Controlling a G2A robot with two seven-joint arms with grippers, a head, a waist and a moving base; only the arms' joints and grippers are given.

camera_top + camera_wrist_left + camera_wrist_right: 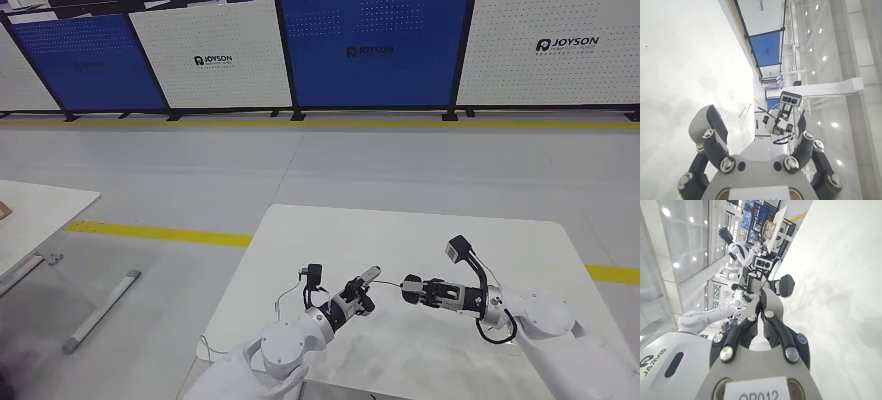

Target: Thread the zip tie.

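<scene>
Where right fingers (772, 302) meet, zip tie (763, 285) sticks out

Getting bright, even light everywhere. Seeing round ceiling lights (824, 58) blooming into white blobs in both wrist views. Losing most of the white counter (687, 56) to glare in the left wrist view. Catching tiny highlights on the screws of the left end effector (759, 121). Reading the zip tie (764, 284) as a dark sliver against white. Bending straight lines hard at the wrist views' edges, fisheye style. Getting a soft sheen off the floor (300, 170) in the top view.
</scene>
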